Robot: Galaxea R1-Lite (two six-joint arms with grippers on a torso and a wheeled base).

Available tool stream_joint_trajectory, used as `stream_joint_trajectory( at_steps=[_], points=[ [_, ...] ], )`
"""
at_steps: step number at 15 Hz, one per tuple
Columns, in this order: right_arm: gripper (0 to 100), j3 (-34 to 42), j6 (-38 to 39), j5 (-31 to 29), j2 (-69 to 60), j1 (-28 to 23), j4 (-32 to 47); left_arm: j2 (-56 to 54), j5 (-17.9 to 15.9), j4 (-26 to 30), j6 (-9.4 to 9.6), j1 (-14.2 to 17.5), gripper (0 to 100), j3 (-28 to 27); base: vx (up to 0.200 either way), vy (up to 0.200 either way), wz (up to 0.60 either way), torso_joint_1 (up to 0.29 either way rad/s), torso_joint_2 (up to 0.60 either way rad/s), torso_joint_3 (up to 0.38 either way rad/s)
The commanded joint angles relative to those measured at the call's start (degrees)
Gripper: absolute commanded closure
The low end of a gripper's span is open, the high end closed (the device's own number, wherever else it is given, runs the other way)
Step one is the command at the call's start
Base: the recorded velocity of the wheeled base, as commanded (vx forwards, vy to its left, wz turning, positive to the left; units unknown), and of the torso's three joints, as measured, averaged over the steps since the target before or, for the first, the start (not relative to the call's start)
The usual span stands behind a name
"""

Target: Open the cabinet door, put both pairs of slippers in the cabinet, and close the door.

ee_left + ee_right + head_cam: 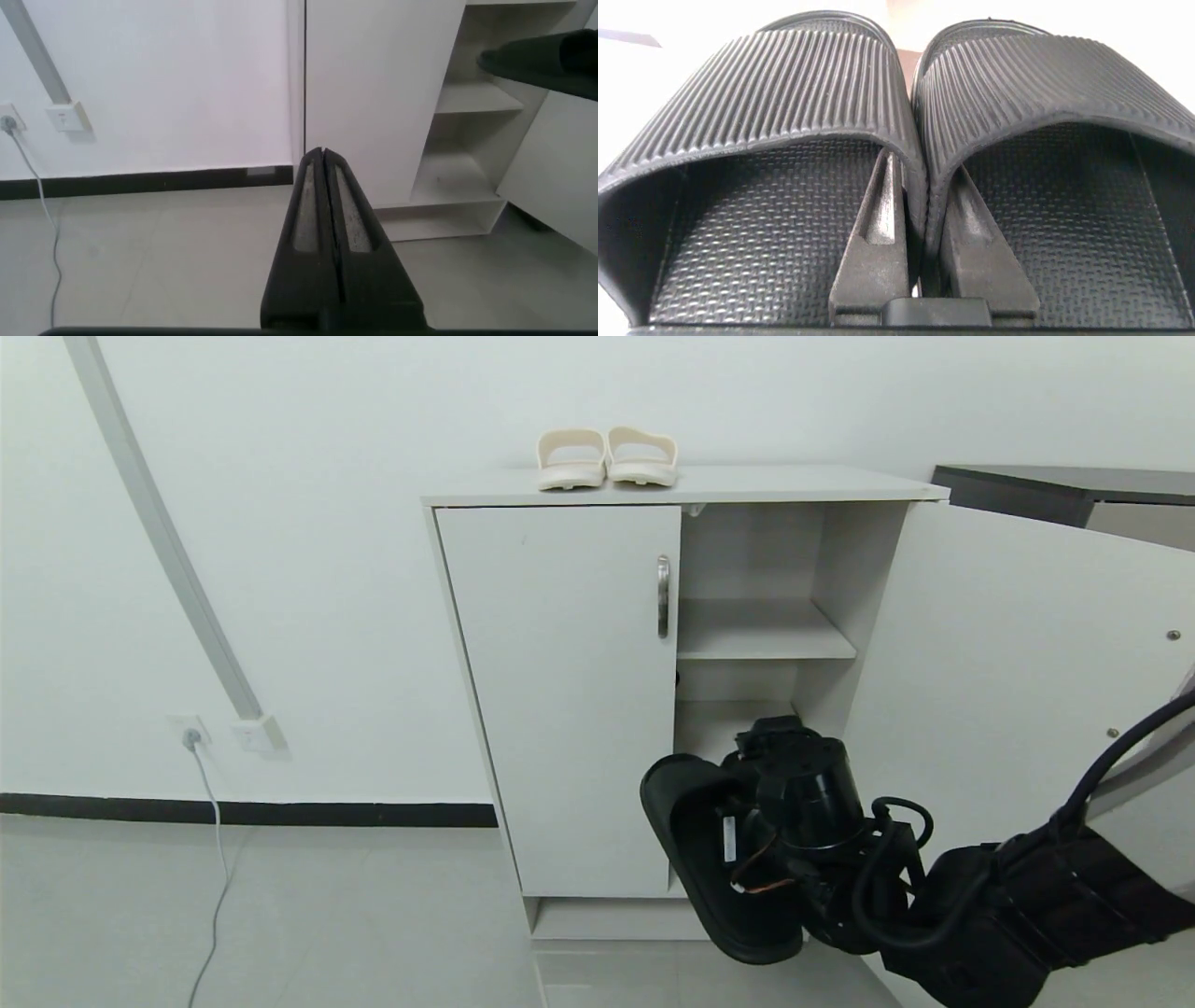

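Observation:
My right gripper (920,224) is shut on a pair of black slippers (915,121), one finger inside each shoe, pinching their inner walls together. In the head view the black slippers (709,859) hang in front of the open right half of the white cabinet (560,709), near its lower shelf. The right door (1018,691) is swung open; the left door (560,691) is closed. A cream pair of slippers (607,457) sits on the cabinet top. My left gripper (323,159) is shut and empty, low over the floor, left of the cabinet (374,103).
Inside the cabinet a middle shelf (761,635) and a lower shelf (719,723) are bare. A wall socket with a plugged cable (191,739) is at the left, its cable trailing on the floor. A dark unit (1064,490) stands behind the open door.

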Motion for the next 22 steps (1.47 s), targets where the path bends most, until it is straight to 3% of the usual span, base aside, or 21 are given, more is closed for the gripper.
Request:
stream_joint_trajectory(
  at_steps=[1,6,9,17,22],
  points=[
    [100,-0.99,-0.19,-2.55,3.28,0.13,-2.80,0.07,-0.01,0.01,-0.01,0.02,100,-0.04,0.000,0.000,0.00,0.000,0.00,0.000],
    [100,-6.26,0.08,-10.37,8.64,0.57,-4.38,0.07,0.08,0.01,-0.10,0.02,100,-0.04,0.000,0.000,0.00,0.000,0.00,0.000],
    [100,-6.44,0.08,-10.46,9.35,0.39,-4.38,0.07,0.08,0.01,-0.10,0.02,100,-0.04,0.000,0.000,0.00,0.000,0.00,0.000],
    [100,-6.17,0.25,-10.55,9.87,0.13,-4.47,0.07,0.08,0.01,-0.10,0.02,100,-0.04,0.000,-0.200,0.00,0.001,0.00,0.002],
    [100,-6.17,0.25,-10.46,11.10,0.13,-4.64,0.07,0.08,0.01,-0.10,0.02,100,-0.04,0.000,0.000,0.00,0.000,0.00,0.000]
  ],
)
